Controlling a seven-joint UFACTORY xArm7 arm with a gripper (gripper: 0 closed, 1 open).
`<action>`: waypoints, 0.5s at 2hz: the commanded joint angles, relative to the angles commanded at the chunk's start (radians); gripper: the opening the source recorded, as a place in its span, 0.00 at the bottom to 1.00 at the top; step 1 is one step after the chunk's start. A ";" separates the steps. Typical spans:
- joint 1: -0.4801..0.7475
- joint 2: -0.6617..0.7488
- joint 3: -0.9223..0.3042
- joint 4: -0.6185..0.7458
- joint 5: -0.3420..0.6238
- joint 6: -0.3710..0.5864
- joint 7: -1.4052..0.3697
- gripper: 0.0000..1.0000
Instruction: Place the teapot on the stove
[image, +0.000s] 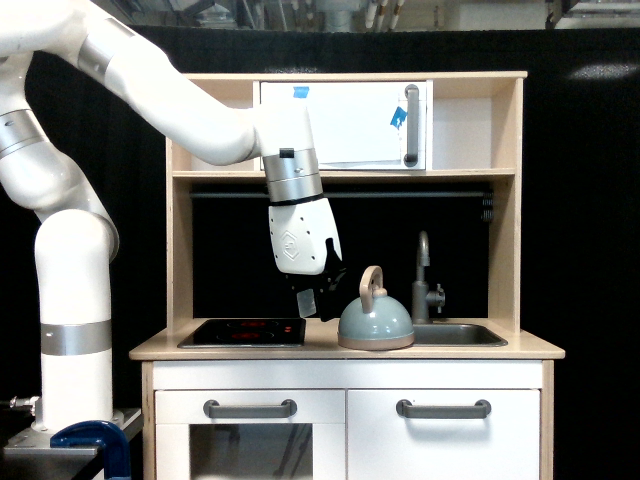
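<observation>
One arm was all you had to work with, and its gripper (318, 300) hung tilted in the air above the pale wooden counter (320, 347), between the stove (243, 331) and the teapot (375, 321). Your teapot sat upright on the bare counter, between the stove and the sink (458, 334), just beside the sink and not on the black panel at all. From your fingers it lay toward the exterior view's right and a little lower, near but not touching. Its tan looped handle (371, 287) stood up at about fingertip height, and that loop, seen nearly edge-on, was probably what your grasp would have to line up with. The stove lay on the far side of the gripper from the pot, so the carry would likely run back toward the exterior view's left. You could not tell how the fingers stood: they were dark against a dark backdrop, only one pale pad showing, and nothing was held.
</observation>
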 joint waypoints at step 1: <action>0.151 0.125 -0.192 0.128 0.196 0.108 -0.536 1.00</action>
